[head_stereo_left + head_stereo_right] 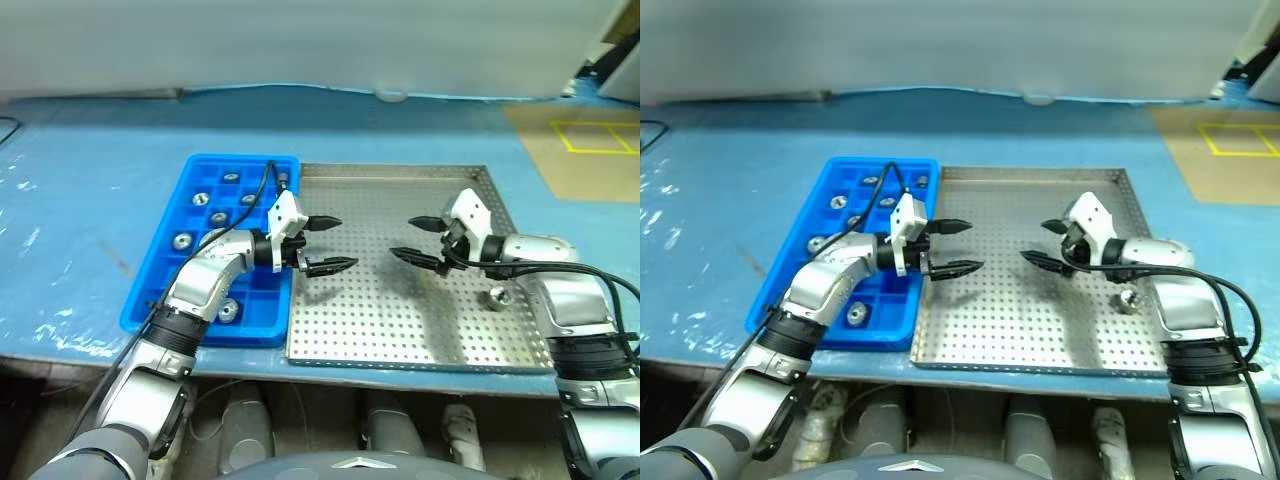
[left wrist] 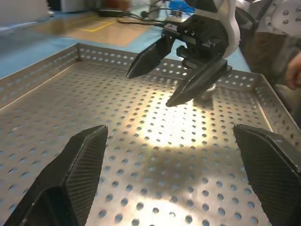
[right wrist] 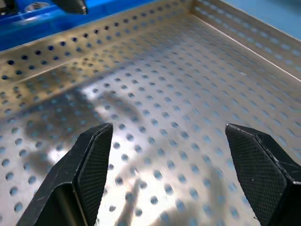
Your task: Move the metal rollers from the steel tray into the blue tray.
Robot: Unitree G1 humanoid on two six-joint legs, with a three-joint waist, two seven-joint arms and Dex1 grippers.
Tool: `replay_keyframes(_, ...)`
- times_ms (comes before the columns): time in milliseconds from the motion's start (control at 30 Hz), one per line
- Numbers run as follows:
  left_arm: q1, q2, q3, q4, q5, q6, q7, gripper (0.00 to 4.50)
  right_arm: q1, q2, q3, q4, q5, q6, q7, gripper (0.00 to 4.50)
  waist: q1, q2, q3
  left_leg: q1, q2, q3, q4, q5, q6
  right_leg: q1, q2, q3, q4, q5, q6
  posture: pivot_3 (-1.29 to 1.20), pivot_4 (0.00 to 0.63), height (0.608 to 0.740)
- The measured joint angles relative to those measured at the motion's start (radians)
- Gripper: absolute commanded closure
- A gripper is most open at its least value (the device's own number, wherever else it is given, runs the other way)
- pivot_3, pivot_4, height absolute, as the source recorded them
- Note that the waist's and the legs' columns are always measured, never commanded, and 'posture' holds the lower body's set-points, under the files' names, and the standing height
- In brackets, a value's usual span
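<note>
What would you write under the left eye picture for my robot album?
Two open pincers, left and right, face each other over the steel tray, one roller left to move to the blue tray.

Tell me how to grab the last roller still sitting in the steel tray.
Take the metal roller across its round outer wall, coming down from above with the right gripper, whose fingers stand open nearby. It seems to sit on end on the perforated floor of the steel tray, close to the right rim, so straddle it with the fingers lined up along that rim.
</note>
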Motion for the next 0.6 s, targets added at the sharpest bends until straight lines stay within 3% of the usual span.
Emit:
replay_keyframes(233, -0.074, -0.072, -0.022, 0.160, 0.036, -0.092, -0.092, 0.00, 0.223, -0.047, -0.150, -0.162, 0.077, 0.117, -0.069, 0.51, -0.031, 0.000, 0.000, 0.002, 0.000, 0.008, 0.002, -0.005, 0.008, 0.004, -0.002, 0.004, -0.009, 0.002, 0.002, -0.41, 0.150, 0.740)
replay_keyframes(433, -0.091, -0.096, -0.022, 0.198, 0.053, -0.118, -0.128, 0.00, 0.299, -0.057, -0.177, -0.157, 0.073, 0.195, -0.180, 0.51, -0.051, 0.000, 0.000, 0.002, 0.000, 0.010, 0.001, -0.006, 0.009, 0.003, -0.002, 0.004, -0.010, 0.002, 0.002, -0.43, 0.150, 0.740)
replay_keyframes(533, -0.094, -0.100, -0.022, 0.210, 0.062, -0.126, -0.136, 0.00, 0.330, -0.066, -0.181, -0.147, 0.065, 0.209, -0.215, 1.14, -0.052, 0.000, 0.000, 0.002, 0.000, 0.011, 0.001, -0.006, 0.010, 0.003, -0.002, 0.004, -0.011, 0.002, 0.002, -0.43, 0.150, 0.740)
replay_keyframes(600, -0.097, -0.103, -0.022, 0.220, 0.066, -0.133, -0.140, 0.00, 0.353, -0.085, -0.179, -0.142, 0.053, 0.219, -0.231, 1.80, -0.052, 0.000, 0.000, 0.002, 0.000, 0.011, 0.001, -0.006, 0.010, 0.003, -0.002, 0.004, -0.011, 0.002, 0.002, -0.42, 0.150, 0.740)
